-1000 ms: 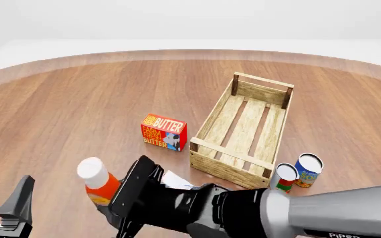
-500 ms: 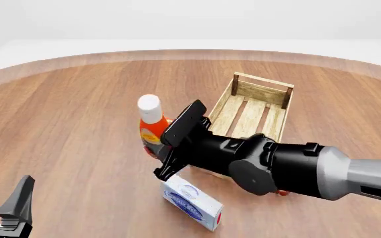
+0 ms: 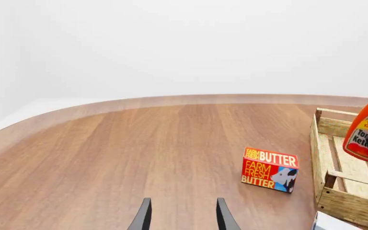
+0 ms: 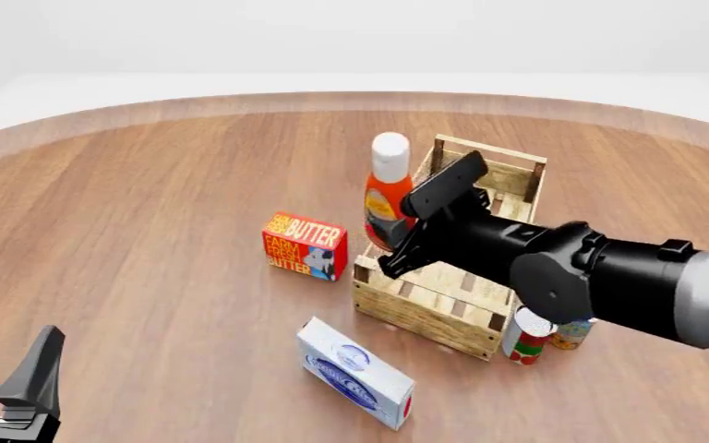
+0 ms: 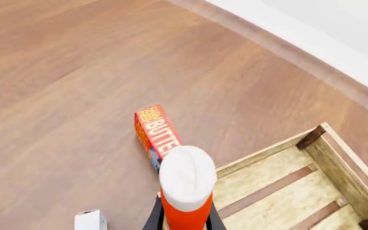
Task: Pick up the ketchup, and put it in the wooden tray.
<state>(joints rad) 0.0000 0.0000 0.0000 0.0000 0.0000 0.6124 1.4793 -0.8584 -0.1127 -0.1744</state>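
Wood-grain tabletop (image 4: 145, 231) carries, from nine o'clock, the idle left gripper (image 4: 10, 383) with fingers spread and empty, then the right gripper (image 4: 423, 217) clamped on the upright ketchup (image 4: 386, 194) hanging above the wooden tray (image 4: 453, 245)'s near-left edge.

the right arm hides the wooden tray's (image 4: 391, 242) middle (cans (image 4: 527, 337) partly too).

Right gripper (image 5: 182, 216) fingers clamp ketchup (image 5: 187, 191), white cap toward camera. Beyond it: wooden tray (image 5: 285, 184) rim and slats. Butter box (image 5: 155, 135) just beside tray. White box (image 5: 90, 220) corner at frame edge.
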